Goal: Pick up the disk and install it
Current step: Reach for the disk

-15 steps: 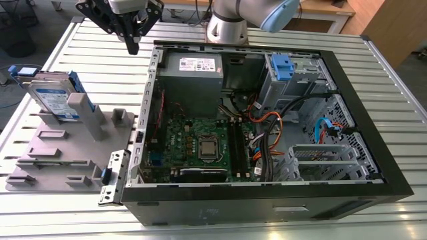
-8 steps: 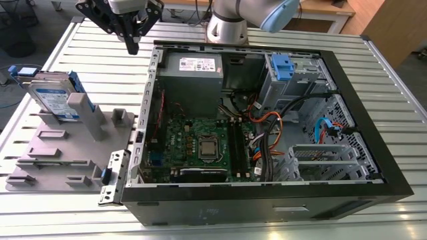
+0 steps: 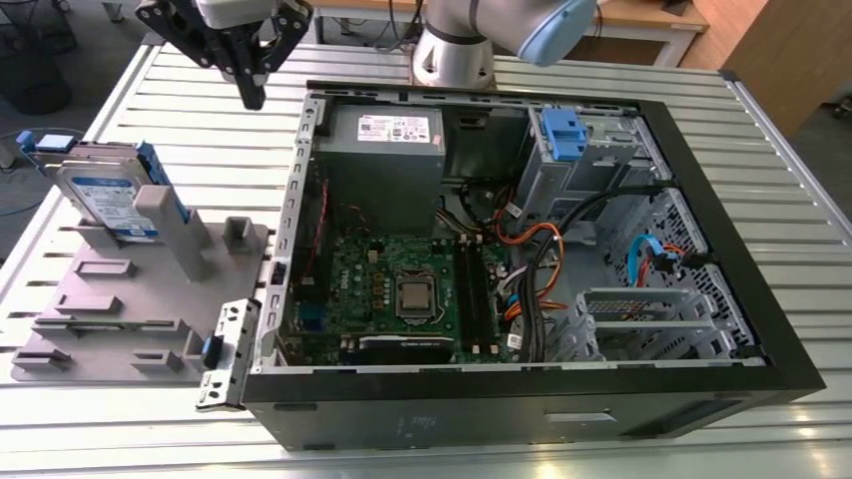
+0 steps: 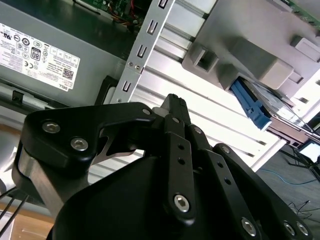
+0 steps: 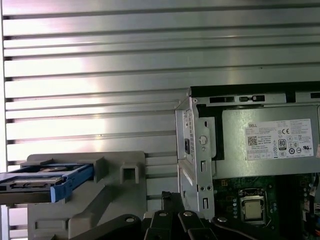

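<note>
The disk [image 3: 110,203] stands on edge in a slot of the grey holder block [image 3: 127,299] at the exterior view's left, its blue-and-white label facing out and its blue carrier frame [image 3: 147,165] along the far side. In the first wrist view the disk [image 5: 42,182] is seen edge on; the second wrist view catches the disk's blue frame [image 4: 251,104]. My gripper [image 3: 250,92] hangs above the table between the holder and the open computer case [image 3: 745,289], beyond the disk and apart from it. The fingers [image 4: 173,106] are shut together with nothing between them.
Inside the case sit a grey power supply box [image 3: 386,140], a motherboard [image 3: 399,289], a drive cage with a blue handle [image 3: 564,140] and loose cables [image 3: 533,249]. The slatted metal table [image 3: 200,110] runs around the case. The arm's base [image 3: 453,60] stands behind it.
</note>
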Controlling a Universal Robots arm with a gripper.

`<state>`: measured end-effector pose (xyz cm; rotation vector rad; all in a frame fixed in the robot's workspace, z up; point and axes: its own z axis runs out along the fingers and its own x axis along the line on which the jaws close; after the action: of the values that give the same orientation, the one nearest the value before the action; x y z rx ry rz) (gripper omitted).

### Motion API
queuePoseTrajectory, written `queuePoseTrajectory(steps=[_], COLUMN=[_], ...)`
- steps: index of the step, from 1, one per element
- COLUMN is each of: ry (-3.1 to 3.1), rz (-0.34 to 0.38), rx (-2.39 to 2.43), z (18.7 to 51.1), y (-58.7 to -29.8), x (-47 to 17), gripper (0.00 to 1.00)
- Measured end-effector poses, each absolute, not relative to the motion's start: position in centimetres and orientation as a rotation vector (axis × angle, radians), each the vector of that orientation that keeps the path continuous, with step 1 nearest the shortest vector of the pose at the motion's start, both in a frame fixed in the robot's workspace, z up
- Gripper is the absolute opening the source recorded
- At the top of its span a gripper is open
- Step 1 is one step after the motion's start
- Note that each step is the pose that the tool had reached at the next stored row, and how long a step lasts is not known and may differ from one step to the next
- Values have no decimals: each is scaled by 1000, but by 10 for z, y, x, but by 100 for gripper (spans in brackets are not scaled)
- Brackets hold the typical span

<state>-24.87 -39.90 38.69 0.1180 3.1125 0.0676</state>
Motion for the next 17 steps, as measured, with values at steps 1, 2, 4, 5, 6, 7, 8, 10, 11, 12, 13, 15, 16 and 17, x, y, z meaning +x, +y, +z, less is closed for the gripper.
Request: queuePoseTrajectory(steps=[1,2,4,5,6,7,8,10,11,12,13,15,16,17], ry=[3112,3113,3112,3112,3112,3112,3112,3113,3112,3112,3112,3113,3113,3112], rz=[68,67,68,68,68,68,68,67,68,68,68,67,68,67], rx=[118,118,118,118,118,118,118,118,118,118,118,118,118,118], z=[387,386,385,385,384,384,383,383,382,382,381,381,380,375], y=[-399,-399,-399,-399,-399,-399,-399,-398,-398,-398,-398,-398,-398,-398], x=[-251,-254,-260,-263,-266,-269,-273,-281,-285,-289,-292,-299,-302,-320], gripper=[11,11,11,11,11,11,11,11,11,11,11,11,11,11])
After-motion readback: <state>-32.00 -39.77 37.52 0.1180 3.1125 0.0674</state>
